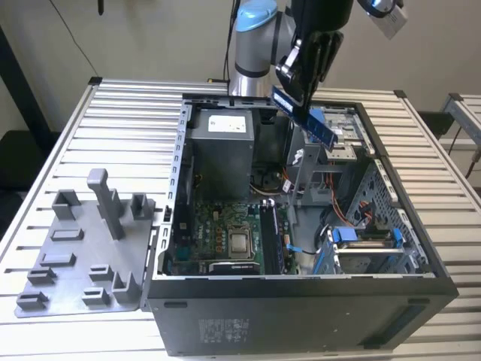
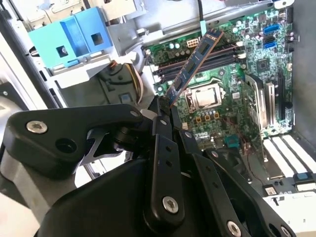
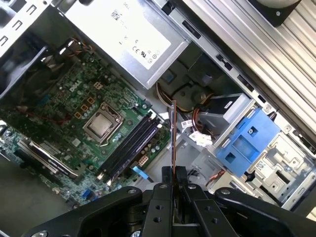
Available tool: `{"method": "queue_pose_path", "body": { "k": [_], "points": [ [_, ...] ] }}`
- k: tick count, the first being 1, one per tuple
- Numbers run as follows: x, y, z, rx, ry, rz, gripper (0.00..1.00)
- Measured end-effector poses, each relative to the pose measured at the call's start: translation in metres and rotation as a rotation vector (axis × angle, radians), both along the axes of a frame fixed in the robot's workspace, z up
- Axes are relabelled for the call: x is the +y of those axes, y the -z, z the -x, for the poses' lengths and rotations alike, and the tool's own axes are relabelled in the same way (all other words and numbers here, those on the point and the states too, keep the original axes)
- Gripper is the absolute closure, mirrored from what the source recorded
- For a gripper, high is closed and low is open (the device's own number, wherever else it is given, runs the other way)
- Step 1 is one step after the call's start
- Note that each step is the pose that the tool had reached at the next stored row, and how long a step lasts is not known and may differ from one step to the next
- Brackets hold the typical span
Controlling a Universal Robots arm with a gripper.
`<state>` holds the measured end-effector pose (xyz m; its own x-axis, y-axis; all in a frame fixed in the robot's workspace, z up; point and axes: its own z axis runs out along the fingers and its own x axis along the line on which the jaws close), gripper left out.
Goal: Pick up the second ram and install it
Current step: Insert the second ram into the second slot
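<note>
tool [image 1: 301, 89]: clamped near middle of memory stick [image 1: 307, 119] | stick: tilted in mid-air above open computer case [image 1: 301, 293] on counter [image 1: 128, 113] | slots [image 3: 131, 145]: well apart below, stick not yet seated | mid-length grip likely leaves long contact edge free for the slot

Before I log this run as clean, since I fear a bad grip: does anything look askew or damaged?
Nothing looks damaged. The second ram is pinched near its middle by the gripper and slants in the air above the open computer case, touching no slot.
</note>
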<state>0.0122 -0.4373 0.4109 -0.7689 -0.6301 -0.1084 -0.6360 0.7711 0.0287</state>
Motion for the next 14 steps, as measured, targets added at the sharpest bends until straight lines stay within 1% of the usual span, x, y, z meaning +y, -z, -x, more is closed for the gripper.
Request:
{"method": "queue_pose_path", "body": {
  "k": [11, 14],
  "points": [
    [-0.0002, 0.0001, 0.0, 0.0004, 0.064, 0.0, 0.86],
    [-0.0003, 0.0002, 0.0, 0.0024, 0.087, 0.0001, 0.86]
  ]
}}
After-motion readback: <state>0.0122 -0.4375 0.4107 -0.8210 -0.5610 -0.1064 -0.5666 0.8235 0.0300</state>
